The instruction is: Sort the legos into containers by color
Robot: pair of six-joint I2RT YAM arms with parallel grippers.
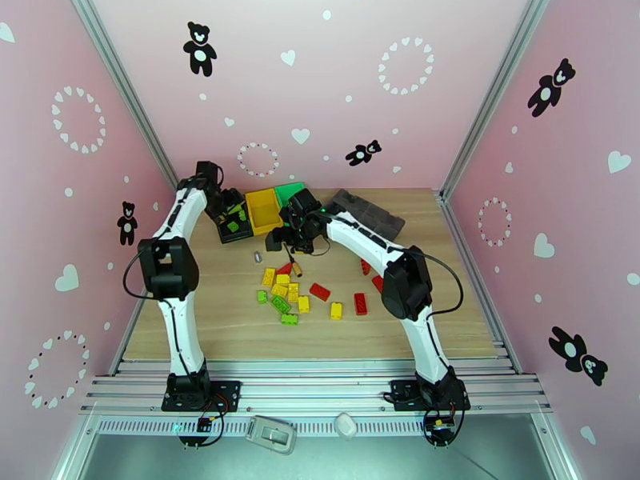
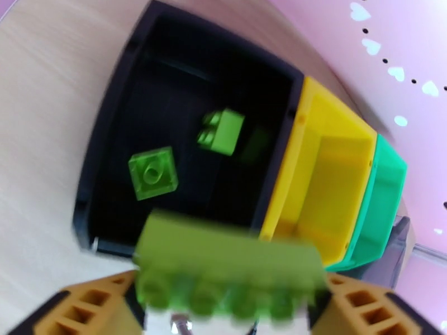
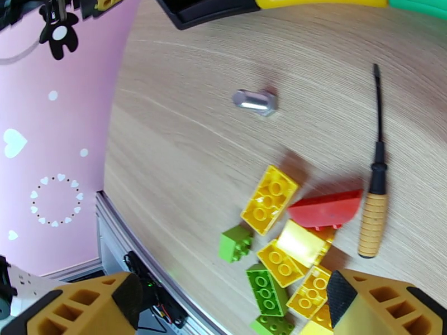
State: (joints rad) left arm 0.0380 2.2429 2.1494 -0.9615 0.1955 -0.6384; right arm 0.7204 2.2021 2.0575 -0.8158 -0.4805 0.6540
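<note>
Lime-green plastic brick (image 2: 229,263), long w/ a row of round studs and blurred, is sitting betw. the orange ribbed left fingers (image 2: 89,302) over the glossy black bin (image 2: 112,124); can't tell if they're gripping it. Two more green legos (image 2: 153,174) are lying on that bin's floor, w/ the yellow bin (image 2: 335,135) & green bin (image 2: 391,174) joined alongside. Right fingers (image 3: 84,308) are hanging spread wide, holding nothing, above the wood-grain table (image 3: 184,135), where the loose legos (image 3: 271,199) in yellow, green & red are clustering beside a thin screwdriver (image 3: 375,213) w/ ridged tan handle, a small shiny metal cylinder (image 3: 255,100) lying apart.
</note>
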